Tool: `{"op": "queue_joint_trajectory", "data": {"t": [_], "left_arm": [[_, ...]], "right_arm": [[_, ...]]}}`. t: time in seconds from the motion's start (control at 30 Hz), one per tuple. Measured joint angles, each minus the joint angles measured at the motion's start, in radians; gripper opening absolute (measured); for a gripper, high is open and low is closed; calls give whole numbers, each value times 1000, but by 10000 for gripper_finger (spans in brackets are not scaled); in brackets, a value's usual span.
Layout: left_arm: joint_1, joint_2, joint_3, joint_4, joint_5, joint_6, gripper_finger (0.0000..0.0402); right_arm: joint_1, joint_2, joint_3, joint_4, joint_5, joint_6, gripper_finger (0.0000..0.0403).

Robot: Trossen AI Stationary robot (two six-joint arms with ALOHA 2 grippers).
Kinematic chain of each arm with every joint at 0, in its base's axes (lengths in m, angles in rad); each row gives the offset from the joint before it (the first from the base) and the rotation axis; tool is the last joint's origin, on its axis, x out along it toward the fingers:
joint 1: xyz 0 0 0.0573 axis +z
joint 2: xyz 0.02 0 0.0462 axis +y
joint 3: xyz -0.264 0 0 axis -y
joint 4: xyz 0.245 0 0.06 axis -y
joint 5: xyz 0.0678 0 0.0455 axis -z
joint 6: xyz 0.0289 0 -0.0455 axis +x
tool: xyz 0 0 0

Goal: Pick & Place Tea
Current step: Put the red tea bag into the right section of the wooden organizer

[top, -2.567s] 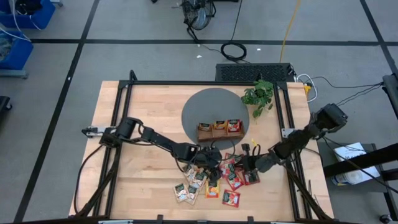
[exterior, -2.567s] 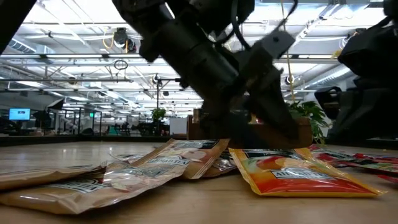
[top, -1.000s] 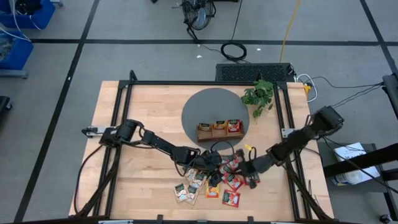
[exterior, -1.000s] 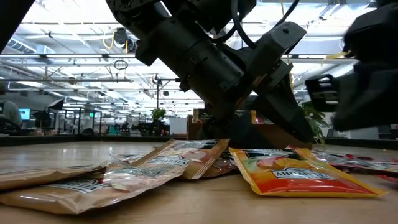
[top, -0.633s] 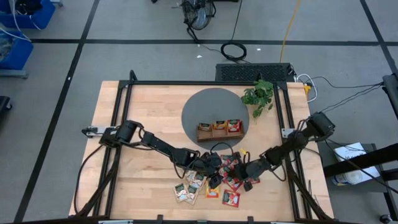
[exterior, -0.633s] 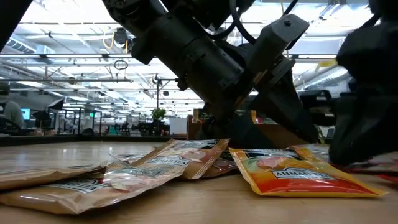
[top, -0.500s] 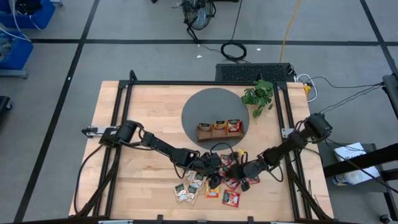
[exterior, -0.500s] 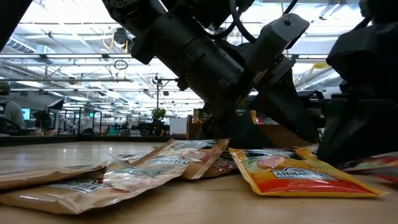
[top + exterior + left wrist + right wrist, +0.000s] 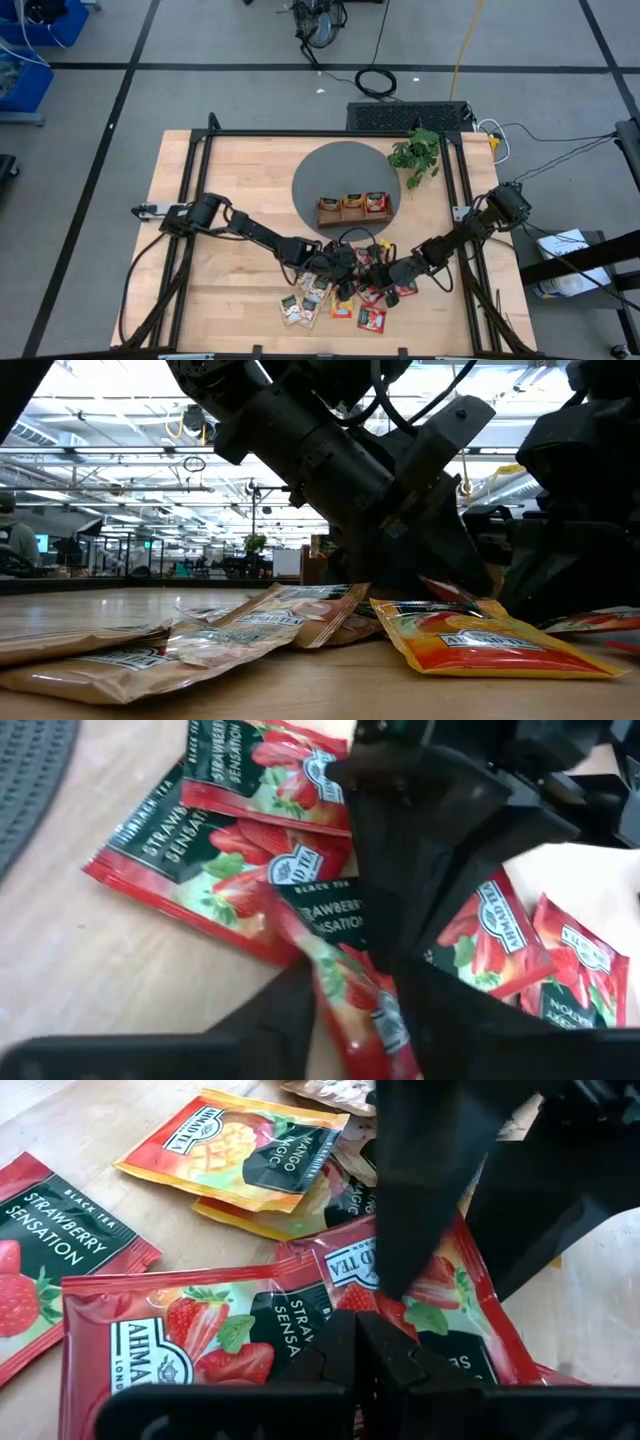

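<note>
High view, from left to right: the left gripper (image 9: 345, 268) reaches into the loose pile of flat tea packets (image 9: 340, 297) on the pale wooden table (image 9: 230, 200), its jaws pinching a red strawberry packet (image 9: 345, 990) whose long axis runs between the fingers, one end crumpled upward; the brown wooden three-compartment tray (image 9: 353, 208) behind shows a packet in each slot, so most of the sorting looks left to do; the right gripper (image 9: 383, 272), fingers shut on nothing, presses on red packets beside it.
</note>
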Motion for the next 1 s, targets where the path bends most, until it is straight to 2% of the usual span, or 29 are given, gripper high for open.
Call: {"op": "queue_joint_trajectory", "data": {"t": [0.17,0.2,0.37,0.57,0.77,0.9,1.0], "left_arm": [[1,0,0,5,14,45,22],[1,0,0,5,16,50,12],[-6,-9,0,7,21,76,15],[-27,-71,0,2,-22,171,9],[-84,-144,1,-4,-188,369,4],[-131,-167,1,2,-316,531,12],[-162,-172,1,8,-409,612,6]], "right_arm": [[9,-12,0,1,7,-27,0],[14,-22,-1,-5,20,-28,0],[48,-113,-3,-12,56,-51,0],[115,-319,-3,-49,131,-68,2],[161,-533,-2,-209,136,49,25],[160,-637,-3,-353,205,154,62],[143,-668,-3,-399,214,218,98]]}}
